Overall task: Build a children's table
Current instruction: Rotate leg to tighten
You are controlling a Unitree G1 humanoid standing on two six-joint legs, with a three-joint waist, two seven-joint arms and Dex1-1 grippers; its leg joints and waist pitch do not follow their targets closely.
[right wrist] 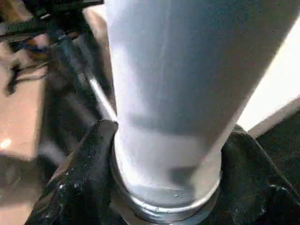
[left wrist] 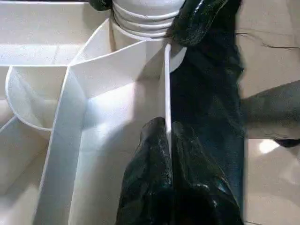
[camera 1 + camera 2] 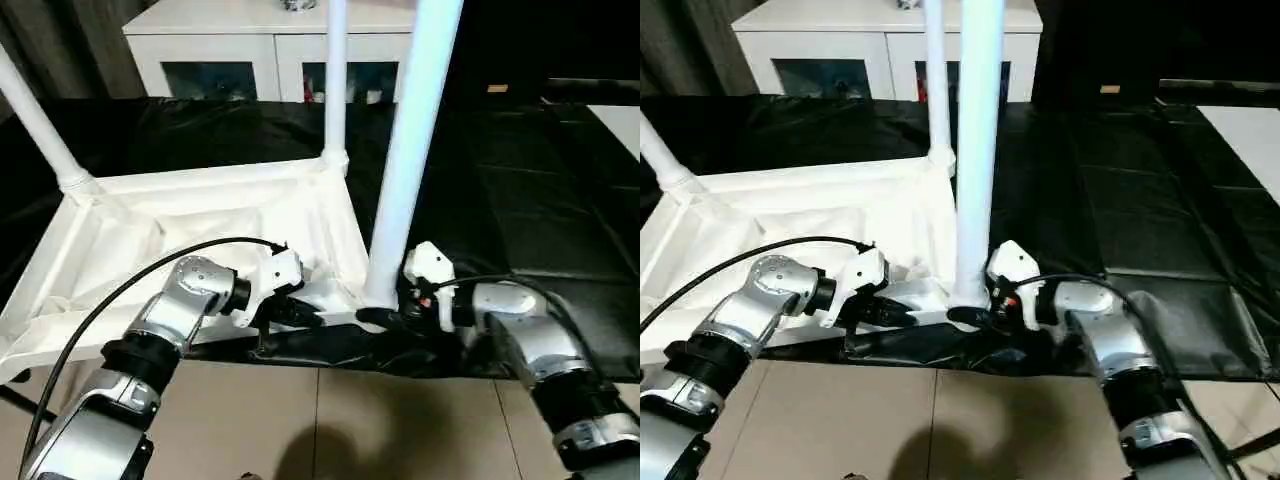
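You see the black-covered work table [image 3: 520,200] carrying the upturned white table top [image 3: 200,230] near its front edge, above the tan tiled floor [image 3: 300,420].

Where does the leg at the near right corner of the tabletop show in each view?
Left eye: near leg, right of centre.
Right eye: centre.
Left wrist: ribbed base at the upper edge.
Right wrist: large, central.
Shared landmark: right end effector at its base.

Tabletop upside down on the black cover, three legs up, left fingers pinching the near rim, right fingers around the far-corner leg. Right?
Not the far corner. The right gripper clasps the near-right leg at its base, per the left eye view. Left gripper does pinch the tabletop rim.
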